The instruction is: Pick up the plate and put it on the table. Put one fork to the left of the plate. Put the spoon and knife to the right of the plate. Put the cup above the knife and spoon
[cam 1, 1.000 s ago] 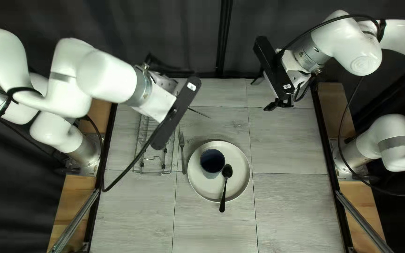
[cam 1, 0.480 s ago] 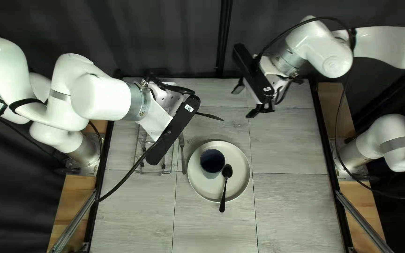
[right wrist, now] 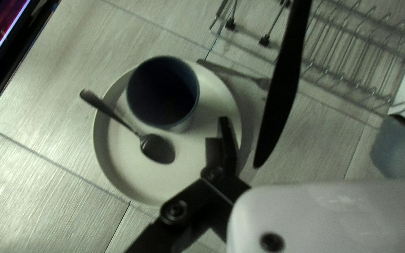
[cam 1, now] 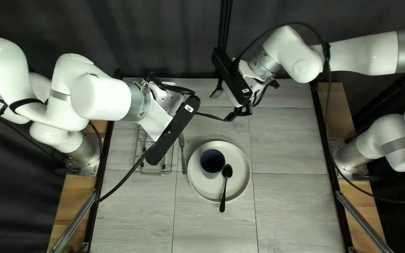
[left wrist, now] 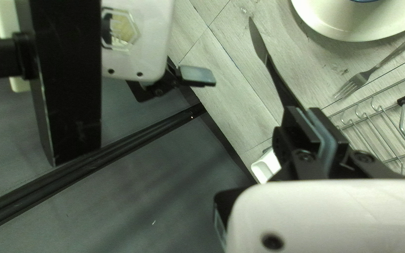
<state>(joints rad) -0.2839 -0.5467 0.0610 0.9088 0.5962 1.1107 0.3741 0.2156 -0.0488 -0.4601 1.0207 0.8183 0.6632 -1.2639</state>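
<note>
In the top left view, my left gripper [cam 1: 172, 131] hides its fingertips under its housing, and the knife [cam 1: 209, 115] sticks out. My left gripper [left wrist: 304, 116] is shut on the knife [left wrist: 277, 77]. My right gripper [cam 1: 226, 104] faces the knife's tip. In the right wrist view, my right gripper [right wrist: 310, 140] stands open, the blade [right wrist: 282, 84] reaching between its spread fingers, no contact seen. The plate [cam 1: 240, 175] lies on the table, bearing the upright dark-blue cup [cam 1: 212, 160] and the spoon [cam 1: 223, 189], handle over the rim. The fork [cam 1: 183, 154] lies left of the plate.
A wire rack [cam 1: 153, 171] stands left of the fork, partly under my left gripper. A white container [left wrist: 266, 166] sits close to it near the table's far edge. The dark curtain [cam 1: 165, 37] hangs behind.
My right gripper has moved leftward to the knife's tip. My left arm shifted slightly early on, bringing the knife blade into fuller view, then held still. Plate, cup, spoon and fork have not moved.
</note>
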